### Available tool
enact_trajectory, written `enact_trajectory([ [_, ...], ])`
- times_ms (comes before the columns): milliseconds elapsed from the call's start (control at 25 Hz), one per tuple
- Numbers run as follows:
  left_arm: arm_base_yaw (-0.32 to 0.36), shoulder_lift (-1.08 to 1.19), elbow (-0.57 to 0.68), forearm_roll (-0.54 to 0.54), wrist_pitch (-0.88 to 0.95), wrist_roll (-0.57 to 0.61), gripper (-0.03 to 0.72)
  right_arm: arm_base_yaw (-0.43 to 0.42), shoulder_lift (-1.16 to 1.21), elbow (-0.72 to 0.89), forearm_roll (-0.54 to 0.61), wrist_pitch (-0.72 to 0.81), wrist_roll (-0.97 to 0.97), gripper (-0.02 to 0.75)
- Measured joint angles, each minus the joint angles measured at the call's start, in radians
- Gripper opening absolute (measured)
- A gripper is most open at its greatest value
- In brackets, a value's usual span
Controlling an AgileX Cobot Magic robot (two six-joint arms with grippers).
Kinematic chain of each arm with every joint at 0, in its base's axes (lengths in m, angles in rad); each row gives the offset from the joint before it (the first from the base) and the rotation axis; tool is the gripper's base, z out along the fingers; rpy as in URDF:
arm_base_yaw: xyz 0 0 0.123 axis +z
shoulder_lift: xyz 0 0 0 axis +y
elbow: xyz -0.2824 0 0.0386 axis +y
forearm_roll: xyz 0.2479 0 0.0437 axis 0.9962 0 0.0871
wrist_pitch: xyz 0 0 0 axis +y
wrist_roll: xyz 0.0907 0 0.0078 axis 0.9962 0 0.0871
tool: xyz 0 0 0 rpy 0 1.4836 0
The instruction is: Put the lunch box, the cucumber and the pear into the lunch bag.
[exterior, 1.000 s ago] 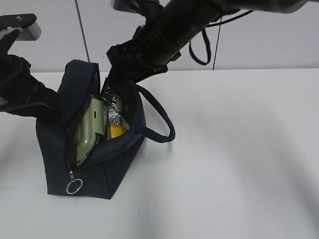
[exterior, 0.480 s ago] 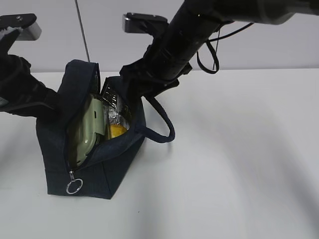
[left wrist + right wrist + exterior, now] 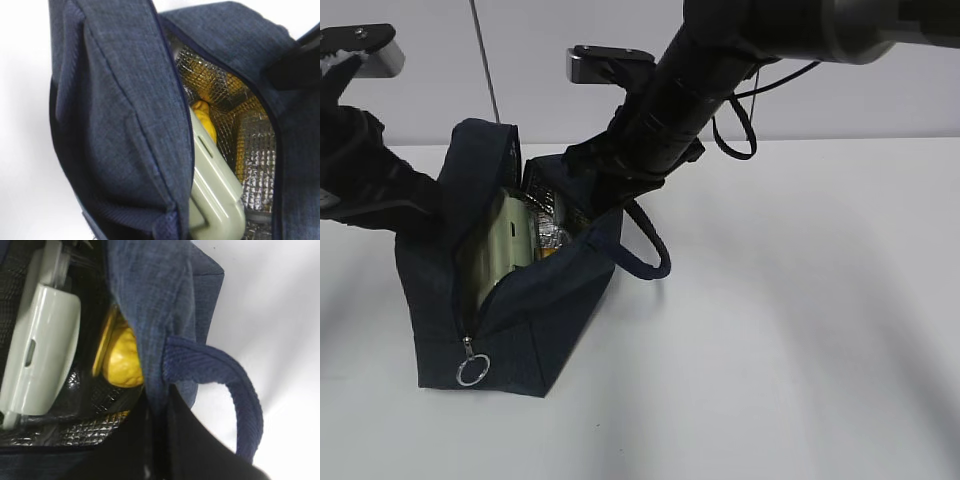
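Two arms crowd one open lunch bag (image 3: 505, 300) on the white table (image 3: 800, 320).

From the exterior view, the navy bag stands upright with its mouth gaping; the sage lunch box (image 3: 498, 250) sits inside on edge. The left arm presses the bag's left wall and the right arm hangs over its far rim; the right pincer is shut, seeming to pinch the fabric at the rim, but the left pincer's tips do not show, so I cannot tell how it stands. The left wrist view looks into the silver lining: the lunch box (image 3: 215, 192) leans beside the yellow pear (image 3: 205, 117). The right wrist view shows the box (image 3: 42, 347), the pear (image 3: 122, 360) and the looped handle (image 3: 235, 390). The fabric looks soft and floppy, best pinched at the rim or handle. No cucumber is visible anywhere; it may be hidden.
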Motion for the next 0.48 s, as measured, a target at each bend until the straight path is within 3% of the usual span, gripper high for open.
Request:
enact_trajectory([
  [200, 0.000, 0.048, -0.063, 0.000, 0.010, 0.000, -0.006, -0.045, -0.068, 0.107, 0.084, -0.064, -0.007, 0.007],
  [480, -0.036, 0.132, -0.158, -0.007, 0.012, 0.000, -0.006, -0.090, -0.256, 0.351, 0.105, -0.175, -0.039, 0.006],
])
